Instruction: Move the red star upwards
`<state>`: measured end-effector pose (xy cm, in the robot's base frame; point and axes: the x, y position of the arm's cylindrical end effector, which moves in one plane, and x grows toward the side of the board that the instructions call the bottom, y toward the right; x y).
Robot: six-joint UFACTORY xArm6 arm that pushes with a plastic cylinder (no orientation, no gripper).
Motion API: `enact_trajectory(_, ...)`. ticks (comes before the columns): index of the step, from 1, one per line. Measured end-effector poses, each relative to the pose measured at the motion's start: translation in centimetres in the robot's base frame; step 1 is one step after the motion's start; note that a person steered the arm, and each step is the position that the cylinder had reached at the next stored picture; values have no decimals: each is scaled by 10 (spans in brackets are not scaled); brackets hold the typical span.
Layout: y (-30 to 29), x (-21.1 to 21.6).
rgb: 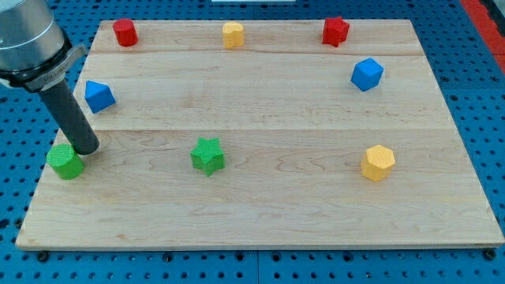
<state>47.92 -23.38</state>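
Pale wooden board [260, 205] lies on blue perforated table [481, 95].

Hidden: my tip [87, 149] covers part of the green block [65, 161], a cylinder. Cut off: arm housing [28, 35] at view's top-left.

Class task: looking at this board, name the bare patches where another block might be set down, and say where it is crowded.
Free: the centre, bordered by the yellow block above, green star below, blue cube right; also the strip between green star and yellow hexagon. Crowded: the left edge, where my tip touches the green block below the blue block.
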Motion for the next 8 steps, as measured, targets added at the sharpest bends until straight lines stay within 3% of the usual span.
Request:
enact_trajectory(7,38,-30)
enact_trajectory(8,61,-66)
